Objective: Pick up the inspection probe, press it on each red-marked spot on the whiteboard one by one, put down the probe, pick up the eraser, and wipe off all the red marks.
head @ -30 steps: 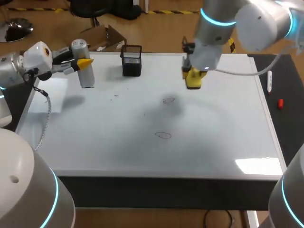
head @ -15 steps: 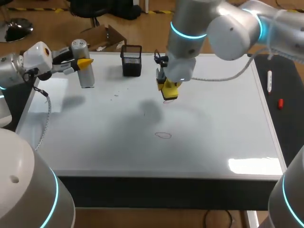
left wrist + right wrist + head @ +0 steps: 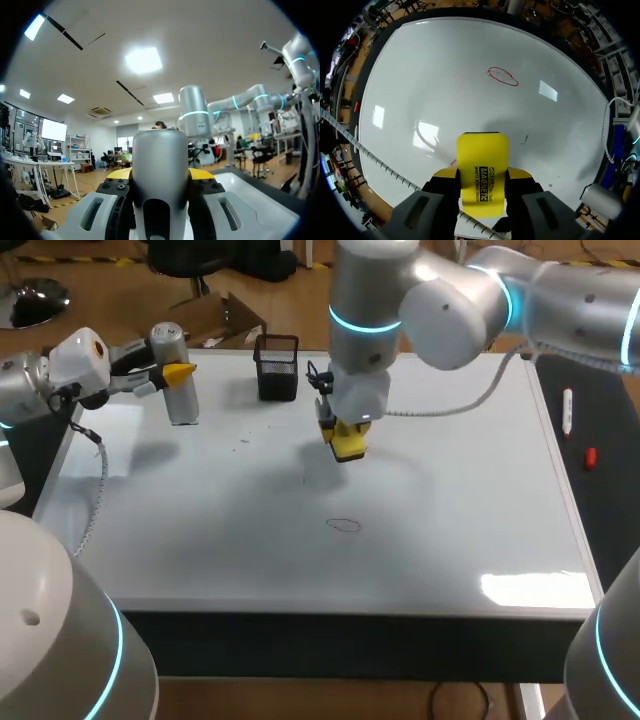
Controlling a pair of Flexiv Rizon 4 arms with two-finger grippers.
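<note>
My right gripper (image 3: 345,436) is shut on a yellow eraser (image 3: 348,444), held low at the whiteboard (image 3: 450,540) a little behind its middle. In the right wrist view the eraser (image 3: 483,172) sits between the fingers, with a trace of red line (image 3: 453,162) showing beside it. A red oval mark (image 3: 502,76) lies ahead of it; in the head view this oval (image 3: 345,525) is nearer the front. My left gripper (image 3: 172,378) is shut on the silver cylindrical probe (image 3: 178,390), upright over the board's far left. The probe (image 3: 160,170) stands in the lower middle of the left wrist view.
A black mesh pen holder (image 3: 277,367) stands at the board's back edge, just left of the right arm. A marker (image 3: 567,410) and a red cap (image 3: 590,456) lie on the dark strip to the right of the board. Small dark specks (image 3: 243,443) dot the board's left half.
My right arm has swung left with the eraser, from the back right to the far red mark, which it now covers. The left arm and probe have not moved.
</note>
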